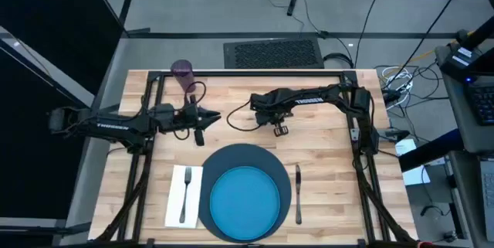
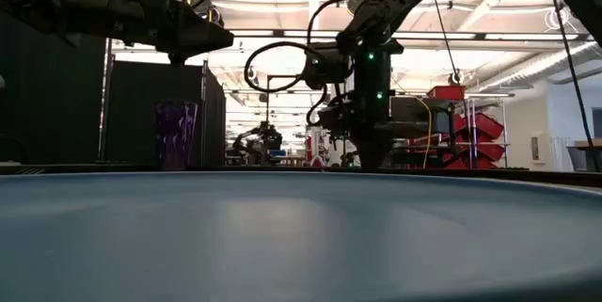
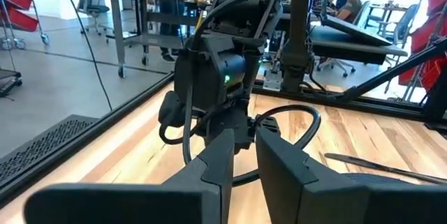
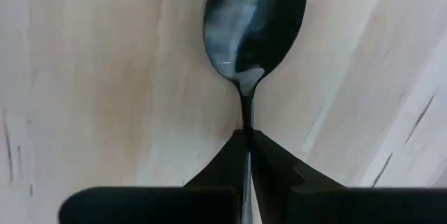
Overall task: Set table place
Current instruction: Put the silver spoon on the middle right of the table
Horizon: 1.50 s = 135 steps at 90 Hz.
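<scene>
Two arms are seen over the table (image 1: 324,155), both near its middle. The right gripper (image 1: 279,130) is positioned just beyond the far edge of the mat (image 1: 231,155), pointing down at the wood. In the right wrist view, its fingers (image 4: 223,161) are pressed together on the thin neck of the spoon (image 4: 255,21), with the bowl of the spoon lying ahead of the fingertips over the pale planks. Whether the spoon rests on the table or is raised above it cannot be told.

The left gripper (image 1: 202,118) is held to the left of the right gripper, above the table, and is directed toward it. In the left wrist view, its fingers (image 3: 279,165) are seen slightly apart, with a narrow gap between them and nothing held.

The place setting is located at the near edge of the table. The blue plate (image 1: 245,198) is seated on the dark round mat. The white napkin (image 1: 176,202) is laid just left of the mat, and the fork (image 1: 186,194) is laid on top of it. The knife (image 1: 298,192) is laid just right of the mat, directly on the wood. The purple cup (image 1: 183,72) is placed upright at the far left of the table, well apart from the setting.
</scene>
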Motion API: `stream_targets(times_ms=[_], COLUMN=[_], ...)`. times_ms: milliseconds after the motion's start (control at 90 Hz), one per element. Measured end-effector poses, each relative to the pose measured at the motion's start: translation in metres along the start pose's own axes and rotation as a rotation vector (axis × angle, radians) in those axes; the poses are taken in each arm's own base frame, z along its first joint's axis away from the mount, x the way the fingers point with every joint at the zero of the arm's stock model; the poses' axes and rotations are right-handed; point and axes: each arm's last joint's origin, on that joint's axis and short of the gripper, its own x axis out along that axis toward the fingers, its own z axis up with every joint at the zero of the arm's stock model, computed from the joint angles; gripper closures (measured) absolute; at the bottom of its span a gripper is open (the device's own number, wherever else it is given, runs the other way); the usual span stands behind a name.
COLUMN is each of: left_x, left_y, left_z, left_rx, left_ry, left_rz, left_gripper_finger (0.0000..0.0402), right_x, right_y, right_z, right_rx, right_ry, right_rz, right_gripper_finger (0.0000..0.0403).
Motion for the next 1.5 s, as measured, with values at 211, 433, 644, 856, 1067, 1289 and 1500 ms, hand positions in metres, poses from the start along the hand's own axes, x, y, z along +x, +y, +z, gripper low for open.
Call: stream_targets(times_ms=[211,433,644,856,1067,1289,1500], left_x=[0.0,0.0,0.0,0.0,0.0,0.0,0.0], left_y=[0.0,0.0,0.0,0.0,0.0,0.0,0.0], left_z=[0.0,0.0,0.0,0.0,0.0,0.0,0.0], left_rx=[0.0,-0.001,-0.002,-0.002,-0.002,-0.002,-0.002], left_ry=[0.0,0.0,0.0,0.0,0.0,0.0,0.0], left_rz=[0.0,0.0,0.0,0.0,0.0,0.0,-0.001], left_gripper_finger=[0.0355,0.0355,0.0355,0.0355,0.0355,0.0355,0.0355], right_x=[-0.017,-0.029,-0.029,-0.029,-0.03,-0.032,-0.046], right_y=[-0.003,-0.003,-0.001,0.002,0.009,0.019,0.034], right_z=[-0.003,-0.004,-0.007,-0.013,-0.016,-0.015,-0.014], right_rx=[0.109,0.208,0.269,0.392,0.478,0.526,0.595], right_ry=[-0.045,-0.092,-0.063,0.007,0.078,0.116,0.123], right_rz=[-0.018,0.015,0.029,0.05,0.038,0.038,0.037], right_gripper_finger=[0.0402,0.0402,0.0402,0.0402,0.0402,0.0403,0.0403])
